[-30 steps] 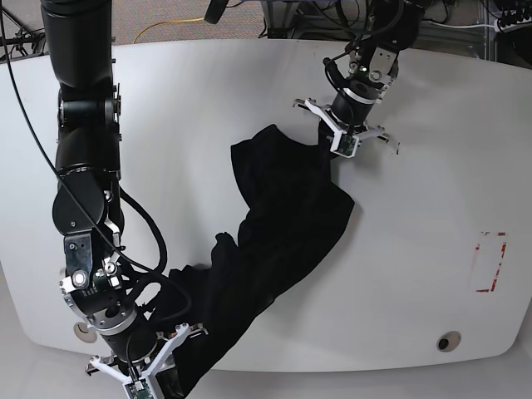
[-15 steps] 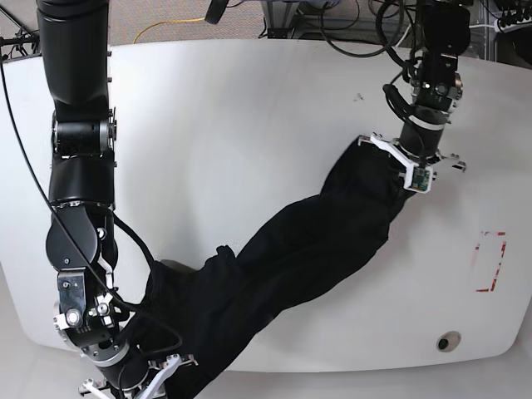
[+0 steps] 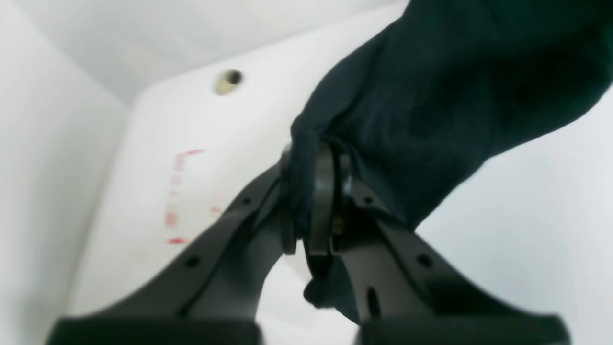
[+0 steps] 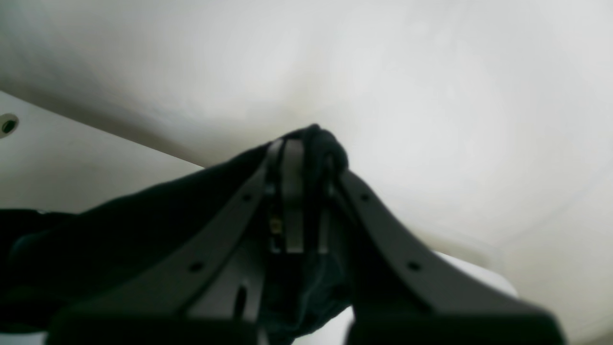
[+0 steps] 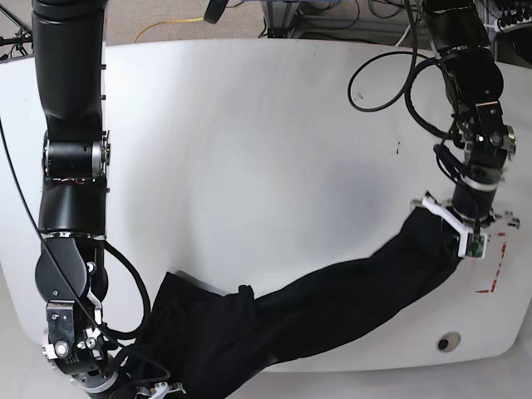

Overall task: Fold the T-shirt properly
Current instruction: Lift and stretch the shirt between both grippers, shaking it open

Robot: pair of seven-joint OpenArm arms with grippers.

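T-shirt, large, black, soft cloth (image 5: pixel 316 303): hangs in the air as a long bunched band between the two pincers, over the near part of the white tabletop (image 5: pixel 249 150), running from the lower left corner up toward the right edge; no printed patch shows. Left end of band, base view: held by the right pincer (image 4: pixel 306 143), its jaws closed on a knot of cloth with the fabric pinched between them, out past the near tabletop edge; this pincer itself is at the bottom border of the base view and barely seen there. Middle of band: sagging folds held up above the tabletop, one wide lobe near the left end. Right end: held by the left pincer (image 5: pixel 464 229), jaws closed on a fold of cloth, beside a red rectangular floor-tape-like marking (image 5: pixel 492 266). Likely reason for the hold: the two arms stand well apart to draw the garment out lengthwise so it can be spread flat before folding. Small round hole (image 5: pixel 449 342): near right corner. Containers: none seen.
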